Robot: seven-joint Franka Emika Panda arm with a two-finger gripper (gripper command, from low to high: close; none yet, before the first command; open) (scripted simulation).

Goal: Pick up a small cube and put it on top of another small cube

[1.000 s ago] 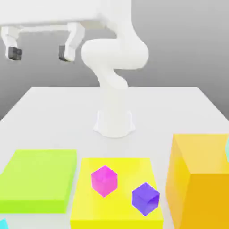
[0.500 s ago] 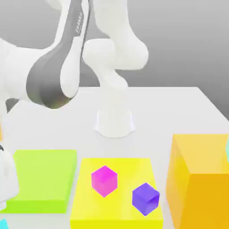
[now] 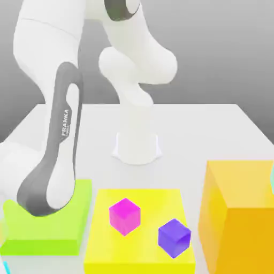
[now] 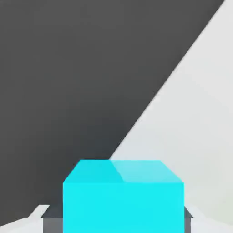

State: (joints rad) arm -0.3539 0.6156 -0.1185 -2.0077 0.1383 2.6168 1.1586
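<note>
White tabletop point(image 3: 203, 134) runs back to a grey backdrop, and on it lies a flat yellow slab point(image 3: 140, 251). A small magenta cube point(image 3: 124, 215) and a small purple cube point(image 3: 174, 237) sit on the slab, apart from each other. Beside the slab lies a green slab point(image 3: 48, 235), partly covered by the arm point(image 3: 56, 160). In the hand view the gripper point(image 4: 123, 220) is closed on a plain, bright cyan cube point(image 4: 123, 195), its grey fingers point(image 4: 51, 224) flanking it.

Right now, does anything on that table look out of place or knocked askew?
Nothing stands out. The magenta cube and purple cube sit intact on the yellow block, and the gripper holds a cyan cube.
</note>
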